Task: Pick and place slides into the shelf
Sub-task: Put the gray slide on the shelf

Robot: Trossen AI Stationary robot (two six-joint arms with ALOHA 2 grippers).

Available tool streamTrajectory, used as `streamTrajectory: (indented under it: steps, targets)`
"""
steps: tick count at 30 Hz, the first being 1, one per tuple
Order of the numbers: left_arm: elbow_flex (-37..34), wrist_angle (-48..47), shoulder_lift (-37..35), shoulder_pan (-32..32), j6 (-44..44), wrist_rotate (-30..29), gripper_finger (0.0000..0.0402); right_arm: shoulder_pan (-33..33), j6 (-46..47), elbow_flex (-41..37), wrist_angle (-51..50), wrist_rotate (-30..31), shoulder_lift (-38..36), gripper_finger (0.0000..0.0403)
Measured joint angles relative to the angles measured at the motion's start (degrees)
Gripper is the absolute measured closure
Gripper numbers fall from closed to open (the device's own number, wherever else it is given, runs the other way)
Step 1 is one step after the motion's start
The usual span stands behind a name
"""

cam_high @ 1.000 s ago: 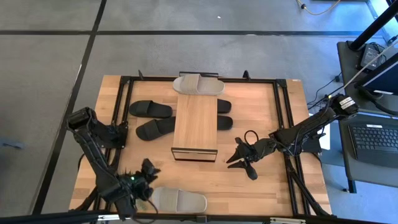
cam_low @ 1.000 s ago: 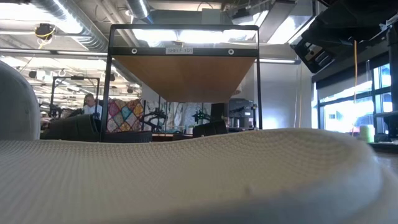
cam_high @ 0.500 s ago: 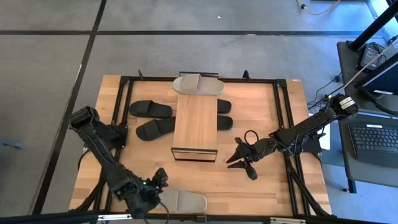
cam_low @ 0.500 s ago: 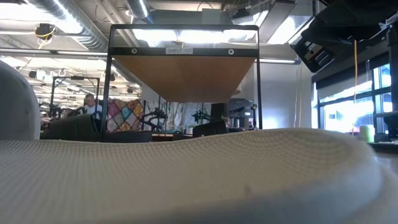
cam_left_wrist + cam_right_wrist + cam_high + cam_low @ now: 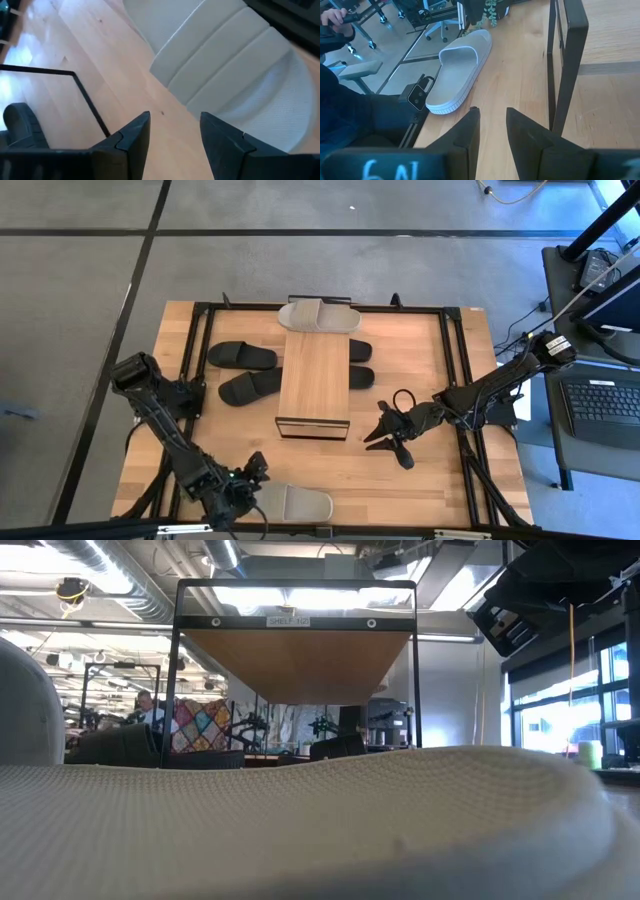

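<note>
A: Which arm is on the beige slide point(image 5: 290, 503) at the near table edge?

B: The left gripper point(image 5: 250, 480). It hangs right at that slide's strap end, left of the middle of the table point(image 5: 440, 480). The right gripper point(image 5: 383, 430) sits near the shelf point(image 5: 314, 380), its front right corner, well apart from the slide.

A: Long axis?

B: Runs left to right along the near edge, roughly parallel to it. In the left wrist view the slide point(image 5: 235, 75) lies just ahead of the fingers point(image 5: 135, 140), strap ridges crossing the view on a diagonal.

A: Fingers?

B: Left: spread, bare wood showing in the gap, nothing pinched. Right: a narrow gap between the fingers point(image 5: 470, 135), nothing in it, only table beyond.

A: So the move turns on what?

B: My guess: the left jaws have to go forward and straddle the strap or a side edge across the short width, not along the length. Then the slide needs carrying toward the shelf, which stands mid-table, well apart.

A: Other slides?

B: Black ones beside the shelf, one beige at its far end.
</note>
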Motion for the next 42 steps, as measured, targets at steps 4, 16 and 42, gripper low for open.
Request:
streamTrajectory:
  steps: [4, 16, 42]
  targets:
    - [0.0, 0.0, 0.6, 0.0, -0.6, 3.3, 0.0237, 0.0, 0.0, 0.0, 0.0, 0.0, 0.0, 0.0306]
    - [0.0, 2.2, 6.7, 0.2, -1.8, 3.4, 0.0237, 0.0, -0.1, 0.0, 0.1, 0.0, 0.0, 0.0306]
    - [0.0, 8.6, 6.8, 2.9, -1.8, -0.2, 0.0237, 0.0, 0.1, 0.0, 0.2, 0.0, 0.0, 0.0306]
